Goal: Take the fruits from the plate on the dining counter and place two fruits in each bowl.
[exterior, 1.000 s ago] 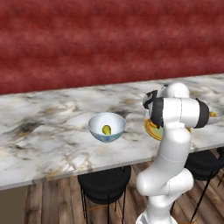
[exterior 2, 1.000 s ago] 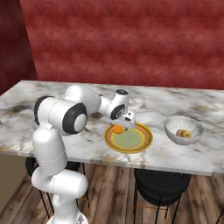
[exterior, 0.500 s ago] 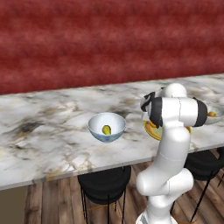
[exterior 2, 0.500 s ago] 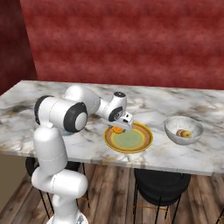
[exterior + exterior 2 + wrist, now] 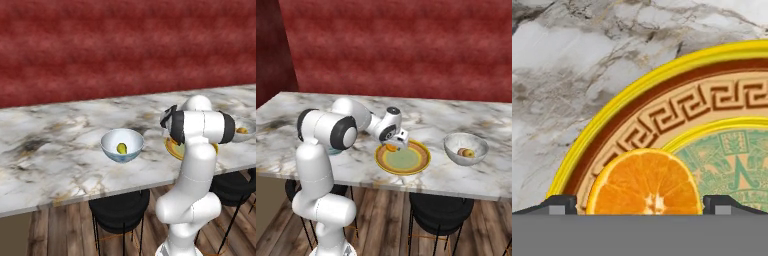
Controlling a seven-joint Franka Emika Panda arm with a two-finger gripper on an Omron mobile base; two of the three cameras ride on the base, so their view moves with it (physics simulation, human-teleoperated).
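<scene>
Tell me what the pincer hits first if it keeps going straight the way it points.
Probably the orange fruit, lying between the fingertips on the plate rim; how much gap remains is unclear.

Rendered kitchen: marble dining counter [image 5: 60, 145], black stools [image 5: 119, 210], red wall [image 5: 125, 45], wooden floor [image 5: 386, 225].

Dining counter [image 5: 301, 107]: polished-looking marble, white-grey with dark and rust veins; plate [image 5: 662, 120]: smooth glazed look, yellow rim, brown band, printed key pattern, pale green patterned centre. Orange fruit [image 5: 645, 182]: cut face, moist-looking segments with pale pith; blue bowl [image 5: 122, 145]: glossy ceramic look, white inside; grey bowl [image 5: 466, 148]: speckled, duller finish. Arm [image 5: 321, 150]: smooth white plastic-like shell, faint sheen, dark matt joints; stools [image 5: 120, 211]: matt black seats, thin metal-like legs; floor [image 5: 386, 220]: brown wood planks; back wall [image 5: 125, 45]: rough, mottled red.
</scene>
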